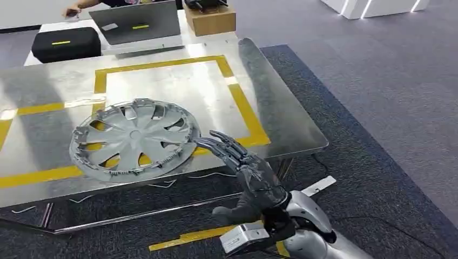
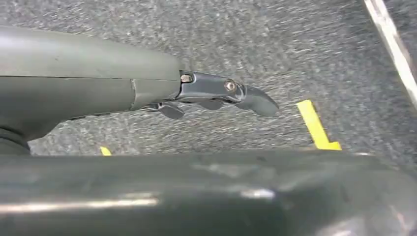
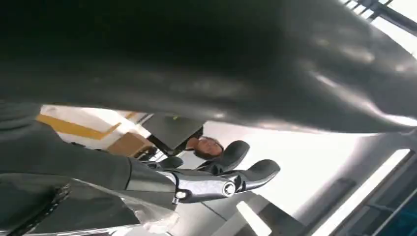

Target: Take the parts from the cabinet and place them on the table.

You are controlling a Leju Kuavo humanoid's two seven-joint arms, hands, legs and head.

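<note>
On the metal desk (image 1: 281, 116), inside and partly over the yellow tape outline (image 1: 243, 108), lies a grey wheel cover (image 1: 132, 139). It rests flat with its spokes facing up, its near edge crossing the front strip of the tape and sitting close to the desk's front edge.

From the lower right of the head view the right hand (image 1: 246, 172) reaches toward the cover. Its dark fingers (image 1: 219, 143) are stretched out and spread, the tips at the cover's right rim; whether they touch it or stop just short cannot be told. The thumb points away to the side and nothing is held in the palm. In the right wrist view the same hand (image 3: 206, 182) shows its fingers extended and apart, with a dark blurred surface overhead.

The left hand (image 2: 216, 96) appears in its own wrist view above grey carpet (image 2: 295, 54), its fingers extended with only a slight curl and holding nothing. A short piece of yellow tape (image 2: 317, 128) lies on the carpet beyond it.

On a white table beyond the desk stand a black case (image 1: 66, 43), a grey laptop-like lid (image 1: 137, 24) and a cardboard box (image 1: 210, 19). A person's hand (image 1: 73, 9) rests near the far edge. Dark carpet covers the floor beside the desk, and thin cables trail under its front edge.
</note>
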